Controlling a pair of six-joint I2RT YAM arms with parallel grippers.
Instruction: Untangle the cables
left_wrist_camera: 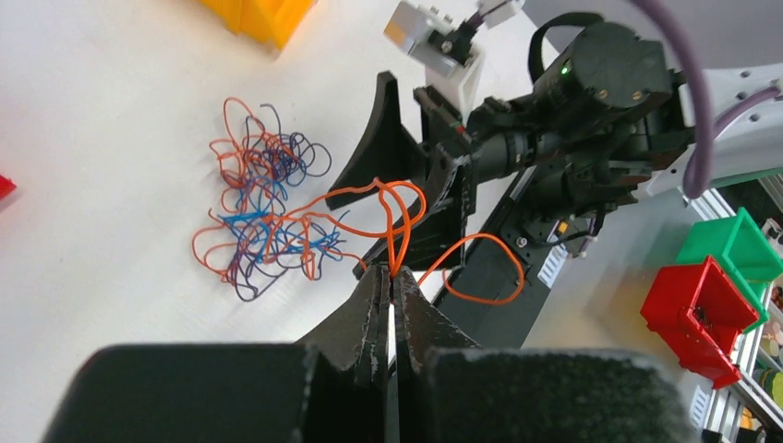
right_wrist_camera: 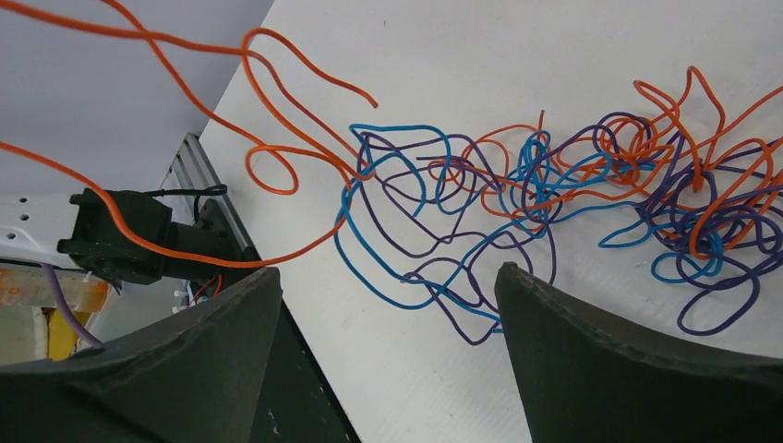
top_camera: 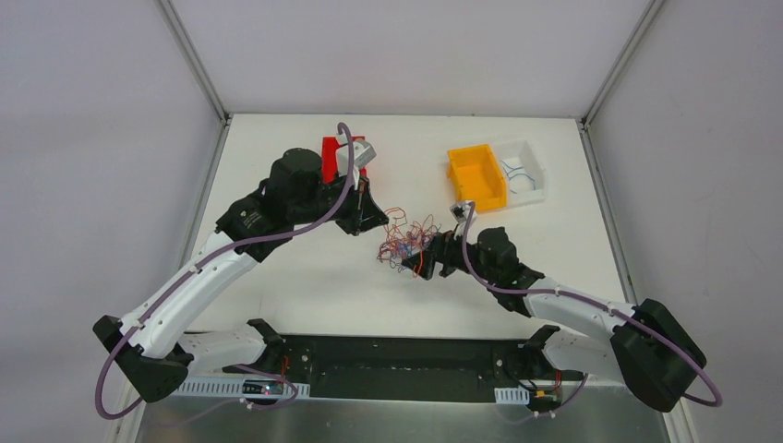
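The cables (top_camera: 409, 240) lie as a loose knot of thin orange, blue and purple wires in the middle of the white table. My left gripper (left_wrist_camera: 392, 274) is shut on an orange wire (left_wrist_camera: 397, 208) that loops up out of the knot (left_wrist_camera: 263, 212). In the top view the left gripper (top_camera: 371, 220) sits just left of the knot. My right gripper (right_wrist_camera: 388, 272) is open, its fingers straddling the near edge of the tangle (right_wrist_camera: 554, 194) with loops of wire between them. The lifted orange wire (right_wrist_camera: 277, 148) crosses above the table at the left of the right wrist view.
An orange bin (top_camera: 476, 175) and a clear bin (top_camera: 524, 171) stand at the back right. A red bin (top_camera: 330, 152) sits behind the left wrist. The black base rail (top_camera: 388, 355) runs along the near edge.
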